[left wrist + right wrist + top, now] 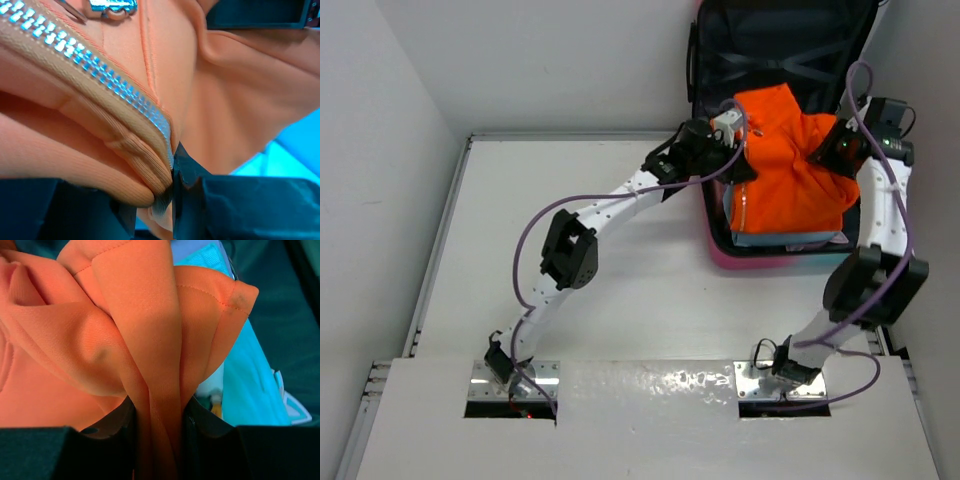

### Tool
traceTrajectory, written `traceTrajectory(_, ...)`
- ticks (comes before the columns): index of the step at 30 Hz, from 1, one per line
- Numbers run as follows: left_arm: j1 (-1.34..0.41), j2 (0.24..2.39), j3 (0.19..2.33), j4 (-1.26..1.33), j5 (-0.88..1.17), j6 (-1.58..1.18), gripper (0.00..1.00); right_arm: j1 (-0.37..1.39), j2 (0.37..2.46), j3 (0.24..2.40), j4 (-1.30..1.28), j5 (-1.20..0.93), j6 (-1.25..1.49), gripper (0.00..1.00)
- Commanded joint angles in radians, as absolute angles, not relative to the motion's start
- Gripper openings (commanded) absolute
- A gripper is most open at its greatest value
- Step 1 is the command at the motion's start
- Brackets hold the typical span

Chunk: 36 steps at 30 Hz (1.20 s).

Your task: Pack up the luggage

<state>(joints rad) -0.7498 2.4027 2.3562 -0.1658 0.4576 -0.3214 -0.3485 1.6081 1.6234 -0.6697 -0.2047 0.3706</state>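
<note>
The luggage (pixel 760 262) lies open at the back right of the table, pink rim toward me, with its dark strapped lid (pixel 770 40) standing behind. An orange zip jacket (pixel 785 165) is draped over its open half, on top of a folded turquoise garment (pixel 790 240). My left gripper (pixel 725 130) is shut on the jacket's ribbed hem (pixel 135 165) beside the silver zipper (pixel 100 75). My right gripper (pixel 825 150) is shut on a bunched fold of the jacket (pixel 157 405) at its right side. Turquoise cloth (pixel 250 385) shows under the orange fabric.
The white table (pixel 570 260) stretches left of the suitcase. A white wall (pixel 380 120) rises along the left side, another close on the right. Purple cables (pixel 535 225) loop off both arms. The right arm's elbow (pixel 875 285) hangs just in front of the suitcase's right corner.
</note>
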Motion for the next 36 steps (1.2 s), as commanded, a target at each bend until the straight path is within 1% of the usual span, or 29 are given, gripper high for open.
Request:
traceTrajectory(1, -0.715, 2.396, 2.395, -0.063, 0.312, -0.287, 0.15, -0.377, 1.75, 1.748, -0.583, -0.008, 0.27, 0.2)
traceTrajectory(3, -0.713, 2.428, 2.379, -0.055, 0.267, -0.262, 0.35, -0.377, 1.808, 1.805, -0.612, 0.041, 0.232, 0.46)
traceTrajectory(4, -0.713, 2.436, 2.378, -0.057, 0.252, -0.255, 0.43, -0.376, 1.83, 1.813, -0.611, 0.046, 0.221, 0.57)
traceTrajectory(5, -0.713, 2.445, 2.381, -0.066, 0.238, -0.246, 0.53, -0.376, 1.862, 1.828, -0.612, 0.048, 0.204, 0.7)
traceTrajectory(6, -0.713, 2.448, 2.382, -0.071, 0.206, -0.224, 0.71, -0.376, 1.876, 1.833, -0.618, 0.057, 0.198, 0.74)
traceTrajectory(7, -0.712, 2.448, 2.39, -0.087, 0.189, -0.213, 0.78, -0.376, 1.884, 1.838, -0.623, 0.064, 0.193, 0.83)
traceTrajectory(8, -0.707, 2.448, 2.405, -0.094, 0.173, -0.206, 0.84, -0.377, 1.888, 1.836, -0.615, 0.069, 0.175, 0.87)
traceTrajectory(9, -0.706, 2.445, 2.413, -0.101, 0.17, -0.193, 0.99, -0.374, 1.885, 1.836, -0.614, 0.077, 0.167, 0.93)
traceTrajectory(10, -0.698, 2.441, 2.437, -0.124, 0.166, -0.186, 1.0, -0.374, 1.881, 1.842, -0.614, 0.075, 0.147, 0.99)
traceTrajectory(14, -0.695, 2.419, 2.49, -0.181, 0.163, -0.141, 1.0, -0.339, 1.832, 1.876, -0.617, 0.123, 0.08, 0.99)
traceTrajectory(17, -0.687, 2.39, 2.528, -0.225, 0.187, -0.135, 1.0, -0.287, 1.777, 1.897, -0.612, 0.201, 0.054, 0.99)
traceTrajectory(19, -0.681, 2.361, 2.552, -0.264, 0.204, -0.129, 1.0, -0.218, 1.729, 1.914, -0.607, 0.253, 0.029, 0.99)
traceTrajectory(20, -0.677, 2.352, 2.557, -0.276, 0.206, -0.126, 1.0, -0.218, 1.729, 1.924, -0.61, 0.262, 0.025, 0.99)
traceTrajectory(23, -0.655, 2.312, 2.566, -0.336, 0.215, -0.127, 1.0, -0.154, 1.661, 1.93, -0.606, 0.232, 0.029, 0.99)
traceTrajectory(27, -0.601, 2.266, 2.556, -0.379, 0.248, -0.135, 1.0, -0.042, 1.553, 1.836, -0.545, 0.206, 0.026, 0.99)
traceTrajectory(30, -0.569, 2.238, 2.557, -0.385, 0.256, -0.127, 1.0, 0.052, 1.519, 1.789, -0.496, 0.155, 0.008, 0.99)
traceTrajectory(31, -0.558, 2.229, 2.559, -0.385, 0.255, -0.127, 1.0, 0.081, 1.51, 1.784, -0.497, 0.144, 0.008, 0.88)
traceTrajectory(32, -0.548, 2.224, 2.56, -0.385, 0.255, -0.139, 1.0, 0.147, 1.512, 1.784, -0.512, 0.14, 0.008, 0.78)
traceTrajectory(33, -0.513, 2.22, 2.556, -0.385, 0.255, -0.149, 1.0, 0.181, 1.52, 1.787, -0.529, 0.14, 0.006, 0.61)
traceTrajectory(34, -0.497, 2.217, 2.551, -0.384, 0.247, -0.156, 1.0, 0.217, 1.544, 1.787, -0.573, 0.149, 0.006, 0.19)
traceTrajectory(35, -0.462, 2.214, 2.542, -0.383, 0.235, -0.149, 1.0, 0.28, 1.558, 1.784, -0.595, 0.158, 0.006, 0.08)
traceTrajectory(36, -0.45, 2.204, 2.527, -0.385, 0.215, -0.134, 1.0, 0.308, 1.572, 1.766, -0.612, 0.164, 0.012, 0.04)
